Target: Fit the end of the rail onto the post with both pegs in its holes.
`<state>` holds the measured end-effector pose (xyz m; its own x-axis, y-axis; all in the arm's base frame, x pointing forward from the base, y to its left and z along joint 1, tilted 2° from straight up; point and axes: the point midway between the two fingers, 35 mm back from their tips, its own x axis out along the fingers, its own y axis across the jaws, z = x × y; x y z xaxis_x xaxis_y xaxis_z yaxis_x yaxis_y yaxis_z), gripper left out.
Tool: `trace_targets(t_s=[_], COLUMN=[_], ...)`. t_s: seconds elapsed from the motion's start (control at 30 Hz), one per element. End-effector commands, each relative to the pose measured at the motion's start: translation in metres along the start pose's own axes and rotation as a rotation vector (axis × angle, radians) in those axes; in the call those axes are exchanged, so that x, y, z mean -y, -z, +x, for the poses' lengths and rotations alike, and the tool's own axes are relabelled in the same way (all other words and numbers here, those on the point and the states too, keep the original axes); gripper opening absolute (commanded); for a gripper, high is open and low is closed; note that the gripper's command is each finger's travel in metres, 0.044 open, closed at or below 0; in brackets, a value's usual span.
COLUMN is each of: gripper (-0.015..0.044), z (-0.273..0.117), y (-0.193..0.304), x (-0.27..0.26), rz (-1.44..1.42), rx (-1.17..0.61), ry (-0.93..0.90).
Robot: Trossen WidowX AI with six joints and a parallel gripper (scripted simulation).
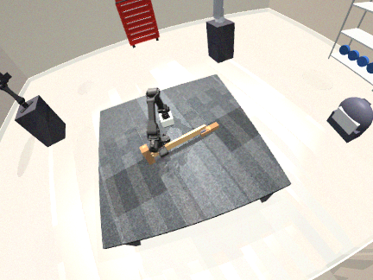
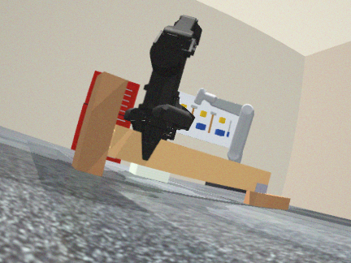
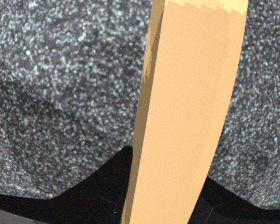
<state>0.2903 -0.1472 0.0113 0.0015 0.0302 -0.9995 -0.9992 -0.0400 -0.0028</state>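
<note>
The long wooden rail [image 1: 186, 138] runs from the short wooden post [image 1: 148, 153] to the low footboard block [image 1: 211, 127] on the table. In the low side view the rail [image 2: 191, 161] is raised off the table and its near end touches the post [image 2: 98, 122]; the pegs are not visible. Its far end sits at the bracket [image 2: 260, 187] on the footboard block [image 2: 266, 200]. My gripper [image 2: 148, 154] is shut on the rail close to the post end; it also shows in the overhead view [image 1: 161, 150]. The wrist view shows the rail [image 3: 188, 116] between my fingers.
The arm's white base [image 1: 166, 119] stands behind the rail. A red tool cabinet [image 1: 135, 11], a dark pedestal with another arm [image 1: 220, 39], a second dark pedestal with a grey arm and a shelf [image 1: 356, 37] stand on the floor around the table.
</note>
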Motion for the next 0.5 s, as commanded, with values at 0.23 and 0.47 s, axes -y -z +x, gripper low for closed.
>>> trace_targets(t_s=[0.23,0.47], gripper=[0.0000,0.0000], z=[-0.0019,-0.0020], y=[0.0050,0.0072], x=[0.0017,0.0017], rz=[-0.002,-0.002], rx=[-0.006,-0.006], ry=[0.006,0.006])
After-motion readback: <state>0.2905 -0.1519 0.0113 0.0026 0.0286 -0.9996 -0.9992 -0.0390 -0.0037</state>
